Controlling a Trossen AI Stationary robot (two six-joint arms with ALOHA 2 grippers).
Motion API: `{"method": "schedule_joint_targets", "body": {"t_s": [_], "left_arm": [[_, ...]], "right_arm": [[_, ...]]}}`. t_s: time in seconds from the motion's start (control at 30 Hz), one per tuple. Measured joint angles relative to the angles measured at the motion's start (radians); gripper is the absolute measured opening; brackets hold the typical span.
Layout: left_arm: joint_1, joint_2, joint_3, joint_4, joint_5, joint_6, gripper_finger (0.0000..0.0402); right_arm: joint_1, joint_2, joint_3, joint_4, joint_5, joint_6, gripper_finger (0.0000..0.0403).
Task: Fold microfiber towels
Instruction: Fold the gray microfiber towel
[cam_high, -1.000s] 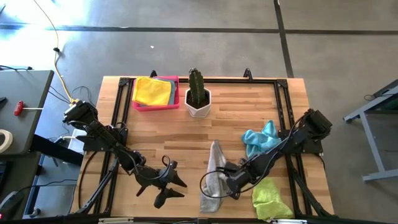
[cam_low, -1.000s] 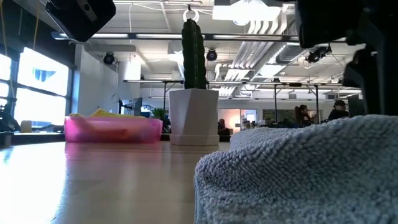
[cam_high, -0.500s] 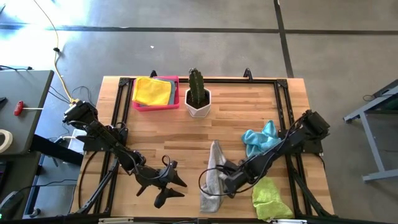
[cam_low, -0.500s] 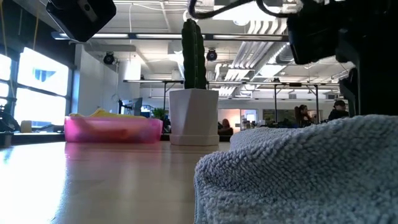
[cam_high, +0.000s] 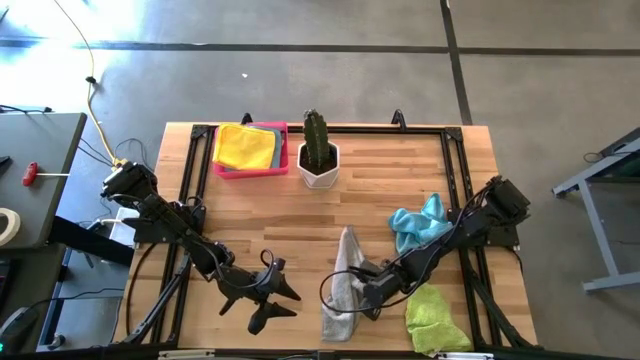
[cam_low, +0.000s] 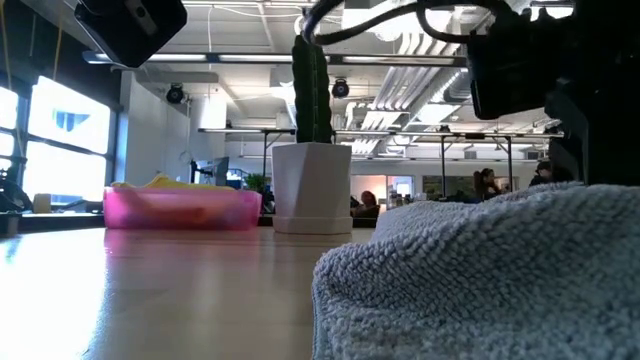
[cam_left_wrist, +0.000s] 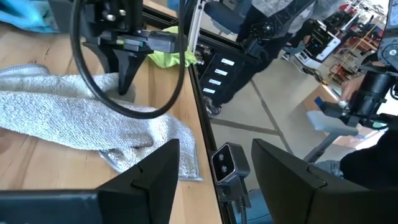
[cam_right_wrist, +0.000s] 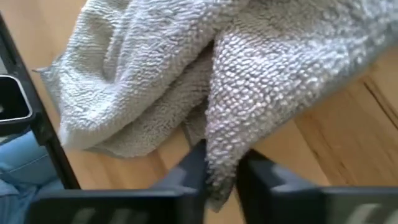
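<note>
Table (cam_high: 400, 170) centre bare; right gripper (cam_high: 365, 297) jaws pinch grey towel (cam_high: 343, 285) edge; left gripper (cam_high: 268, 300) jaws open.

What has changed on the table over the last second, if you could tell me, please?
The right gripper has closed its fingers on an edge of the grey towel after edging a little further onto it. The left gripper stayed open and still near the front edge; the other towels, the pink tray and the cactus did not move.
</note>
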Motion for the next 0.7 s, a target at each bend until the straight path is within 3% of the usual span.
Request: {"method": "schedule_joint_targets", "body": {"t_s": [0.07,0.23,0.5,0.7], "left_arm": [[0.003,0.000,0.000,0.000,0.000,0.012,0.0191],[0.015,0.000,0.000,0.001,-0.002,0.098,0.0191],[0.070,0.000,0.000,0.058,-0.095,0.316,0.0191],[0.139,0.000,0.000,0.195,-0.121,0.528,0.0191]], "right_arm": [[0.000,-0.002,0.010,-0.012,-0.010,-0.036,0.0012],[0.000,-0.020,0.124,-0.185,-0.007,-0.184,0.0008],[0.000,-0.023,0.536,-0.726,0.195,-0.482,0.0002],[-0.001,-0.023,0.808,-0.865,0.267,-0.699,0.0001]]}}
